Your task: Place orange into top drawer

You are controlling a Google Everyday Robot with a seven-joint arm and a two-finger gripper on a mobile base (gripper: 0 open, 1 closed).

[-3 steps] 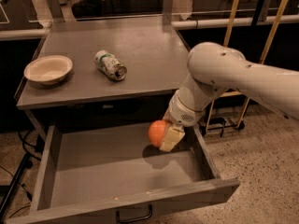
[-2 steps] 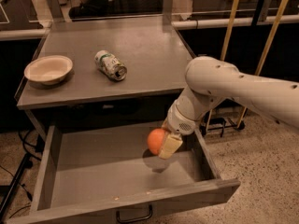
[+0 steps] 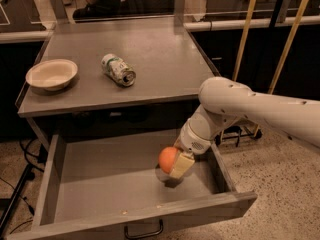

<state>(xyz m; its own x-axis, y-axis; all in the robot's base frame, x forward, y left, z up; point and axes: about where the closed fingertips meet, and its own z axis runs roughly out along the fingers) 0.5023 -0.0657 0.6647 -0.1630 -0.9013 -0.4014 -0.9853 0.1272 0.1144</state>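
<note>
Holding the orange (image 3: pixel 167 158) clamped in the claw (image 3: pixel 173 163) low over the right side of the open drawer (image 3: pixel 140 218), lowering it toward the drawer floor before releasing

Grey metal table (image 3: pixel 160 54) in a dim room. Speckled stone floor (image 3: pixel 285 179) lies to its right, two yellow poles (image 3: pixel 246 31) lean beyond its right edge, and black cables (image 3: pixel 20 184) trail at its lower left. The gripper (image 3: pixel 174 168), clamped on the orange (image 3: pixel 166 159), hangs below the table's front edge.
</note>
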